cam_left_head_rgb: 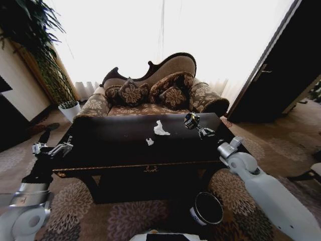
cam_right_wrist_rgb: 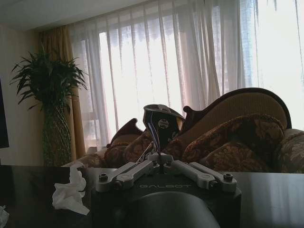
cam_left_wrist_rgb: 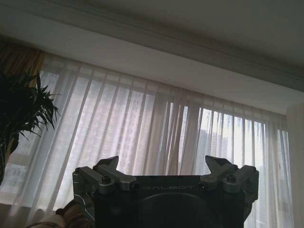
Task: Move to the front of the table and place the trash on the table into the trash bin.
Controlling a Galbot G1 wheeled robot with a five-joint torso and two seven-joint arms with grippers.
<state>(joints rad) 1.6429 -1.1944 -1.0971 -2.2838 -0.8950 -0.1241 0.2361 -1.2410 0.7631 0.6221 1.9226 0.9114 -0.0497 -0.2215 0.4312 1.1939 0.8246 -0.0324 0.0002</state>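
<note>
Nearest the head camera, the trash bin [cam_left_head_rgb: 206,209] is standing upright on the patterned carpet [cam_left_head_rgb: 75,206] in front of the table [cam_left_head_rgb: 115,145], toward the robot's right of the table's front centre, with its round mouth facing up and a white label showing on its side.

Beyond it, the table is spanning the middle of the head view, with the gold ornament [cam_left_head_rgb: 150,169] sitting at its front edge. Two crumpled white paper scraps are lying on the dark top: the larger scrap [cam_left_head_rgb: 160,129] near the middle and the smaller scrap [cam_left_head_rgb: 149,141] just in front of it, closer to the robot.

The right gripper [cam_left_head_rgb: 199,127] is reaching over the far right part of the table top and is gripping the empty wrapper [cam_left_head_rgb: 191,120]. In the right wrist view the right gripper's fingers [cam_right_wrist_rgb: 137,170] are converging to a narrow point at the base of the wrapper [cam_right_wrist_rgb: 163,124], which is standing above them. The larger paper scrap [cam_right_wrist_rgb: 70,192] is lying on the table surface [cam_right_wrist_rgb: 266,194] to one side of that gripper.

The left gripper [cam_left_head_rgb: 56,148] is hovering at the table's left front corner, apart from the trash. In the left wrist view its fingers [cam_left_wrist_rgb: 109,167] are spread wide with nothing between them, and the camera is facing the white curtains [cam_left_wrist_rgb: 156,137].

Behind the table, the patterned sofa [cam_left_head_rgb: 155,90] with cushions is standing against the bright window, and a potted plant [cam_left_head_rgb: 69,108] is standing beside the sofa's left end.
</note>
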